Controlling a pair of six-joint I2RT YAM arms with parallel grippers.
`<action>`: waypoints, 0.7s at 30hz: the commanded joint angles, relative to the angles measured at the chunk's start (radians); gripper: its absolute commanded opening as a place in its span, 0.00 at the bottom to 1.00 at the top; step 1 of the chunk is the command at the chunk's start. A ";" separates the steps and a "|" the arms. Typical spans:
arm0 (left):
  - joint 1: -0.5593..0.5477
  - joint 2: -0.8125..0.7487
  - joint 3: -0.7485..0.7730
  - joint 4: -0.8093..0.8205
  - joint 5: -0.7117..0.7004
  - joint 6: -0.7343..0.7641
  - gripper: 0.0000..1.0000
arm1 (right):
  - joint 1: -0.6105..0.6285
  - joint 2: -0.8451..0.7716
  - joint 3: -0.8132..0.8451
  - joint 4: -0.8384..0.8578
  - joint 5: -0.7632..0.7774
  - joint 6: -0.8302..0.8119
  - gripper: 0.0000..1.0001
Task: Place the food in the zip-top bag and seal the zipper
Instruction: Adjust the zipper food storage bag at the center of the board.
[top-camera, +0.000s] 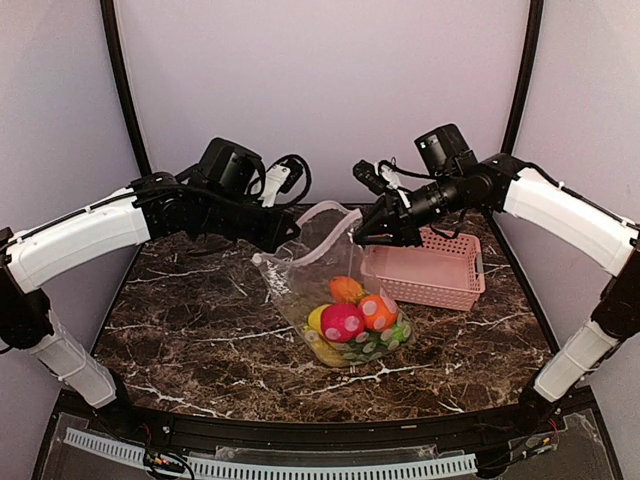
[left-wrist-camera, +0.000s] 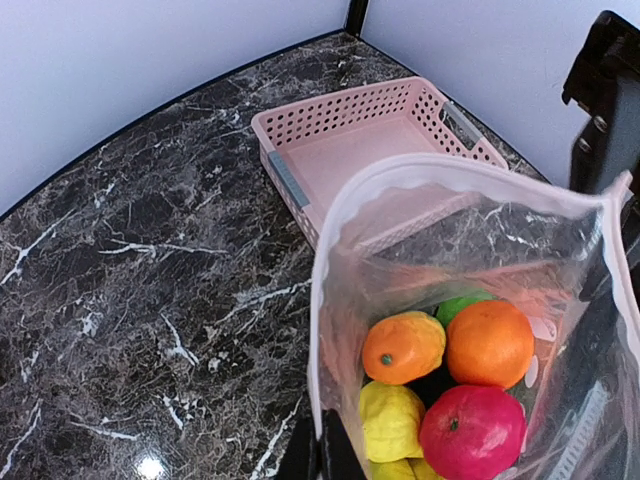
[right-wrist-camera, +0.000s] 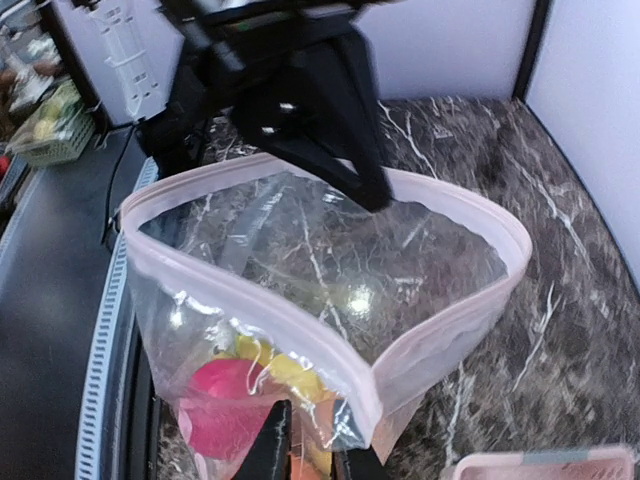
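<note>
The clear zip-top bag (top-camera: 300, 272) stands mid-table, its mouth held wide. Its pink-white zipper (left-wrist-camera: 322, 300) forms an open loop. The food lies inside: an orange (left-wrist-camera: 490, 343), a mango-like piece (left-wrist-camera: 403, 347), a lemon (left-wrist-camera: 392, 420), a red fruit (left-wrist-camera: 472, 432) and a green piece (left-wrist-camera: 462, 303). My left gripper (left-wrist-camera: 322, 462) is shut on the zipper edge at the bag's left side (top-camera: 283, 240). At the bag's right side my right gripper (right-wrist-camera: 317, 460) has its jaws a little apart, with the bag's wall between them, just below the zipper (right-wrist-camera: 300, 340).
A pink slotted basket (top-camera: 440, 290) sits right of the bag, against the right arm's side of the table, with nothing in it (left-wrist-camera: 285, 180). Dark marble table (top-camera: 190, 330) spreads to the left and front. Walls close the back and sides.
</note>
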 joint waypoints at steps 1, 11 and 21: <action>0.006 -0.024 0.016 -0.026 0.047 0.024 0.01 | -0.038 -0.046 -0.053 0.012 0.055 -0.009 0.31; 0.007 -0.004 -0.010 0.049 0.054 0.042 0.01 | -0.071 -0.118 -0.109 0.013 0.135 -0.067 0.55; 0.006 0.002 0.007 0.093 0.093 0.047 0.01 | -0.102 -0.078 -0.065 -0.037 0.076 -0.107 0.58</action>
